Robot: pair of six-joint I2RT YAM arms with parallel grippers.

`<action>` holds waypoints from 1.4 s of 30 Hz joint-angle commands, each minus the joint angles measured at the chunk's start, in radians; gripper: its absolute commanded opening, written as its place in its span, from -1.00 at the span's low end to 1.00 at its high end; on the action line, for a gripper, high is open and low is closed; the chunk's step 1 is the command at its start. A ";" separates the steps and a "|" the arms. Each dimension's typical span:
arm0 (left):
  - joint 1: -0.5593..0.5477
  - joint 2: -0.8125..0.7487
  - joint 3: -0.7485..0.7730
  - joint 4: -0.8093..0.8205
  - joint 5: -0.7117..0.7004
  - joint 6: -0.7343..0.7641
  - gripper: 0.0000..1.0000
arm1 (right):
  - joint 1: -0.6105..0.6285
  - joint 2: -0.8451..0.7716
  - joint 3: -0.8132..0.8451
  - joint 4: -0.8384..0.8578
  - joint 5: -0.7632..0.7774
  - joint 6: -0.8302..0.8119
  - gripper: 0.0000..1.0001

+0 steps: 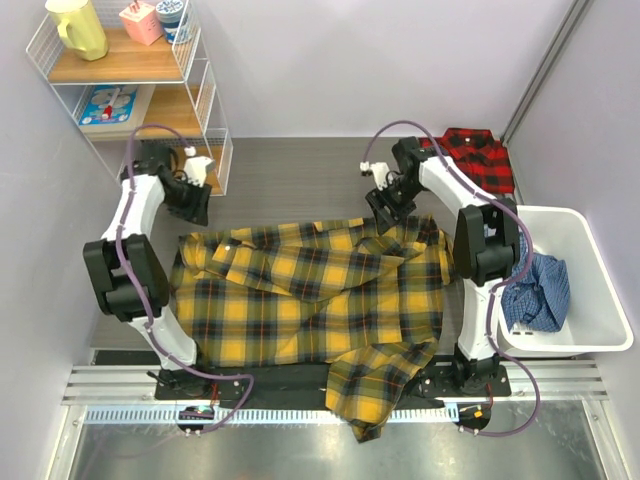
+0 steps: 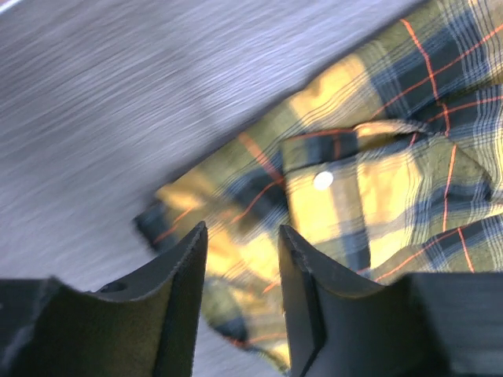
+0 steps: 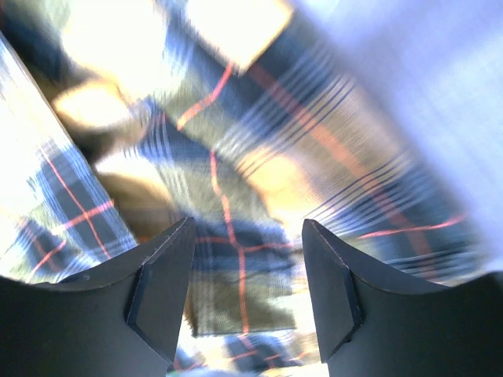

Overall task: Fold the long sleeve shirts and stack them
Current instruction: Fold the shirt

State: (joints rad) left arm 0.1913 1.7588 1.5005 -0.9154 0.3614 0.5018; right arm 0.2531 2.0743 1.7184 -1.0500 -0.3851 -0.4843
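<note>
The yellow plaid shirt (image 1: 310, 300) lies spread and rumpled across the worktop (image 1: 290, 175). One sleeve hangs over the near edge between the arm bases. The red-and-black shirt (image 1: 478, 152) lies folded at the far right corner, apart from the yellow one. The left jaws stand open at the yellow shirt's far left corner, holding nothing. The right jaws stand open over its far right edge, with fabric beneath them and nothing gripped. A blue cloth (image 1: 535, 290) lies in the white bin (image 1: 590, 330) at the right.
</note>
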 commanded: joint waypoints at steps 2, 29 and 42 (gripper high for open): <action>-0.072 0.089 0.026 0.012 -0.148 -0.091 -0.24 | 0.005 0.013 0.135 0.067 -0.006 -0.037 0.24; -0.042 0.156 0.127 0.015 -0.274 -0.178 -0.33 | 0.011 0.109 0.030 0.127 0.074 -0.243 0.15; -0.093 0.292 0.222 -0.014 -0.369 -0.201 -0.23 | 0.009 0.107 0.110 0.087 0.080 -0.247 0.22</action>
State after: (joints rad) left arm 0.0994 1.9984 1.6863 -0.9104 0.0395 0.3096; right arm 0.2581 2.2101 1.7874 -0.9386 -0.3157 -0.7109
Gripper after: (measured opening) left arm 0.385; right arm 0.597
